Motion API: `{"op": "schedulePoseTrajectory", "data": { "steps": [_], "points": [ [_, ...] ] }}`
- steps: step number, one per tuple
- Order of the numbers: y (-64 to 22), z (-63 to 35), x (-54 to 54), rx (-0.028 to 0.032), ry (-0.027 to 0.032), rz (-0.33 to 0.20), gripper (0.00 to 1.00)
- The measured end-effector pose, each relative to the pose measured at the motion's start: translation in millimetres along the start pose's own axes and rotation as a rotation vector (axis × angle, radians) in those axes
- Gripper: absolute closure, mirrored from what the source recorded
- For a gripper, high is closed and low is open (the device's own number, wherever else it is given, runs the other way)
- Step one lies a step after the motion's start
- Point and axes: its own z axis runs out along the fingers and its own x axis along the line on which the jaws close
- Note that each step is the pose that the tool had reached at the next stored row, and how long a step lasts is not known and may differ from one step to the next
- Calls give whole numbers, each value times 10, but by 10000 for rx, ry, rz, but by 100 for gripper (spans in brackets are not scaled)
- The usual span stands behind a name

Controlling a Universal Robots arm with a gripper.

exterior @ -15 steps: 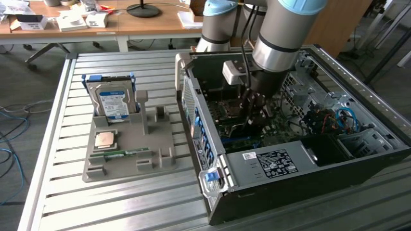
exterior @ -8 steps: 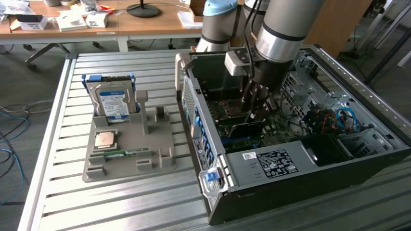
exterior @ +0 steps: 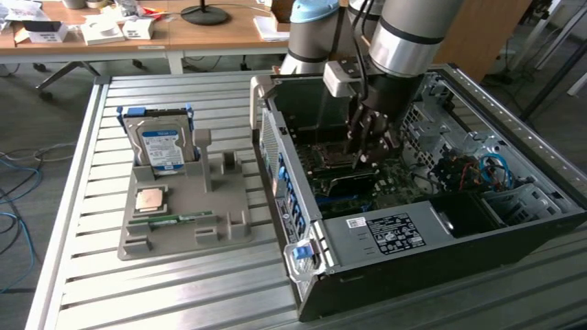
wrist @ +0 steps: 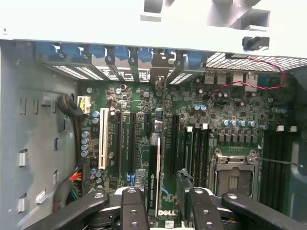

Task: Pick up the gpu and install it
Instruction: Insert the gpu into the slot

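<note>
Inside the open computer case point(exterior: 513, 227), my gripper point(exterior: 367, 150) hangs low over the green motherboard point(wrist: 230, 115). In the wrist view the gpu point(wrist: 154, 177) is seen edge-on as a thin card with a dark edge. It stands upright in an expansion slot among the long black slots. My gripper point(wrist: 163, 203) straddles the card with its black fingers point(wrist: 132, 208) either side of it. A clear gap shows on one side, so the fingers stand open and are not clamped on the card.
A grey parts holder point(exterior: 183, 220) on the slatted metal table point(exterior: 137, 295) carries a silver hard drive point(exterior: 161, 144), a processor chip point(exterior: 150, 200) and a green memory stick point(exterior: 170, 220). The processor socket point(wrist: 235, 177) and red wires point(wrist: 249, 79) lie near the gripper. Case walls close in around it.
</note>
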Motion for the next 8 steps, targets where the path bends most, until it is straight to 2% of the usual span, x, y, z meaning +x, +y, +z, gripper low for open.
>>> {"op": "schedulePoseTrajectory", "data": {
  "steps": [8],
  "points": [
    [1, -111, -5, 0, -1, 0, 60]
  ]
}}
